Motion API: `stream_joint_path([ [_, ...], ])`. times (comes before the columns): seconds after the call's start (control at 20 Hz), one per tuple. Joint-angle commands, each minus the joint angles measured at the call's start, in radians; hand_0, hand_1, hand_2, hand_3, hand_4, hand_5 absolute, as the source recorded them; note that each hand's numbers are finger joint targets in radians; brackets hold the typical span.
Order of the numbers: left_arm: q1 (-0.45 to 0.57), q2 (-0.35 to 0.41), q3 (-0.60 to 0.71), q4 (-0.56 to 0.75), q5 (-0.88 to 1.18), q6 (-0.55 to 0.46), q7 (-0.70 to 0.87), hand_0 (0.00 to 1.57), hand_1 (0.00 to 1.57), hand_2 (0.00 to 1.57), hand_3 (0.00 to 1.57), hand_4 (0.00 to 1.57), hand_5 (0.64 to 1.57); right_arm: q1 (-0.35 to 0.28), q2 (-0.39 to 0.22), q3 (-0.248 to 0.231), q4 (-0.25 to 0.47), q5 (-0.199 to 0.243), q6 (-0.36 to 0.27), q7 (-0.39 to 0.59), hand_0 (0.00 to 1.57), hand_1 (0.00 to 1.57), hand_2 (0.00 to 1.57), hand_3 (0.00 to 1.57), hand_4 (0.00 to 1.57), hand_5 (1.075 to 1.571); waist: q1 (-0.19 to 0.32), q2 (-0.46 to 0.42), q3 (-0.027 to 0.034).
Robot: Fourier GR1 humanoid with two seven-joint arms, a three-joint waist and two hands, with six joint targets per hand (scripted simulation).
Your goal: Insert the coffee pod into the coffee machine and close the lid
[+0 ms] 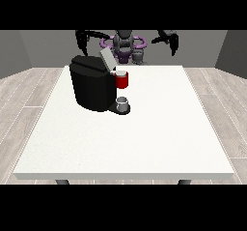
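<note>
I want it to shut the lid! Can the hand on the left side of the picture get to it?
Probably yes. The hand at the view's left hangs above the coffee machine, and nothing stands between it and the raised lid.

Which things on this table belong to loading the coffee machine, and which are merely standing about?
Belongs to the job: coffee machine; its raised lid; red pod holder.

Standing about: grey cup on the machine's base; white table.

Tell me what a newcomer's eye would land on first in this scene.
The bulky black coffee machine stands left of centre on the large white table, its grey lid tilted open. A red pod holder juts from its front, above a small grey cup on the base. Behind the table, the robot's two black hands hang raised, apart from everything.
</note>
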Motion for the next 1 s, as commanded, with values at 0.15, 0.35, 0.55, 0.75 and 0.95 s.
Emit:
stream_joint_path([
  [0.15,0.073,0.048,-0.008,-0.158,0.037,-0.010,0.009,0.00,0.00,0.00,0.00,0.30,1.571,-0.097,0.041,0.048,0.030,0.024,-0.043,-0.004,0.00,0.00,0.00,0.00,0.00,1.571,-0.034,0.096,0.0000],
  [0.35,0.074,0.029,-0.025,-0.238,0.066,-0.012,0.043,0.00,0.00,0.00,0.00,0.37,1.571,-0.141,0.032,0.052,0.081,0.030,-0.024,-0.052,0.00,0.00,0.00,0.00,0.00,1.571,-0.021,0.150,0.0001],
  [0.55,0.137,0.034,-0.021,-0.288,0.056,0.036,0.032,0.00,0.00,0.00,0.00,0.38,1.571,-0.127,0.060,0.092,0.090,0.053,-0.023,-0.081,0.00,0.00,0.00,0.00,0.00,1.571,-0.051,0.156,0.0000],
  [0.75,0.139,0.044,-0.025,-0.356,0.073,0.039,0.107,0.00,0.00,0.00,0.00,0.38,1.571,-0.192,0.041,0.085,0.119,0.035,0.004,-0.035,0.00,0.00,0.00,0.00,0.07,1.571,-0.048,0.154,0.0000],
  [0.95,0.154,0.078,0.008,-0.312,0.078,0.044,0.062,0.00,0.00,0.00,0.00,0.32,1.571,-0.211,0.074,0.132,0.087,0.057,-0.003,-0.010,0.00,0.00,0.00,0.00,0.13,1.571,-0.092,0.162,-0.0002],
])
